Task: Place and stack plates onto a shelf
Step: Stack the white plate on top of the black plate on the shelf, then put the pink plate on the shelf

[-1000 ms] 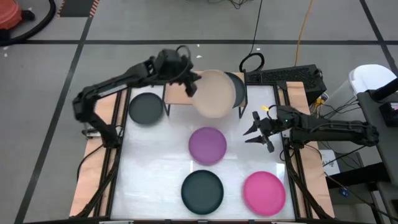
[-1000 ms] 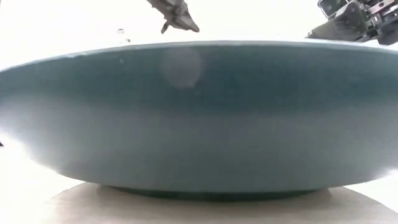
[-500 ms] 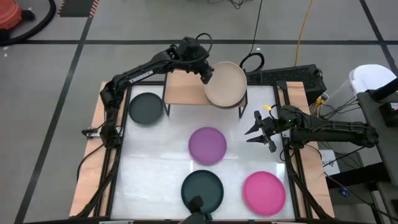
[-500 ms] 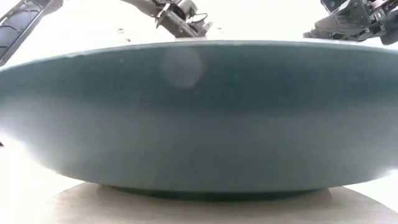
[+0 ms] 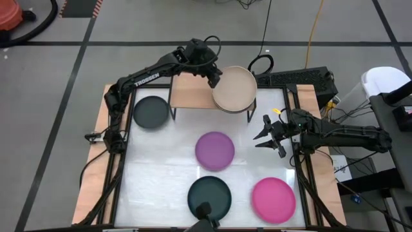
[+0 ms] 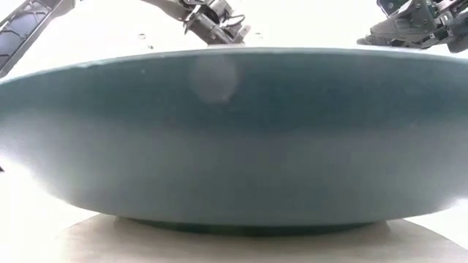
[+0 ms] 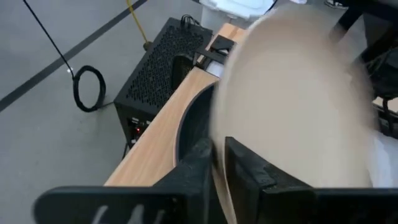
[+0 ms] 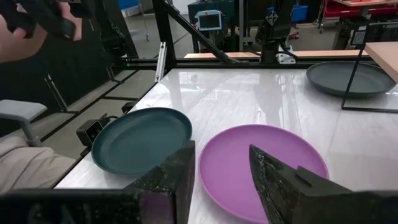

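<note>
My left gripper reaches over the light-wood shelf at the table's far side and is shut on a beige plate. That plate hangs over the shelf's right half, above a dark plate lying on the board. My right gripper hovers open over the table's right side, pointing at the purple plate. A black plate, a dark teal plate and a magenta plate lie flat on the white tabletop. My left gripper pinches the beige plate's rim between its two fingers, on the side nearest the shelf's middle. The fingers come slanting down from the table's left. The plate is tilted in the hold; whether its far rim rests on the dark plate below, I cannot tell.
The dark teal plate fills the low view. Beyond the table's far right corner sit a black box and cables. The right wrist view shows a person's hand off the table's near side. Bare tabletop lies between the plates.
My left gripper has carried the beige plate toward the table's far edge and right, and down, from in front of the shelf to over the shelf's right half. In the last half second it has scarcely moved. My right gripper has kept still.
</note>
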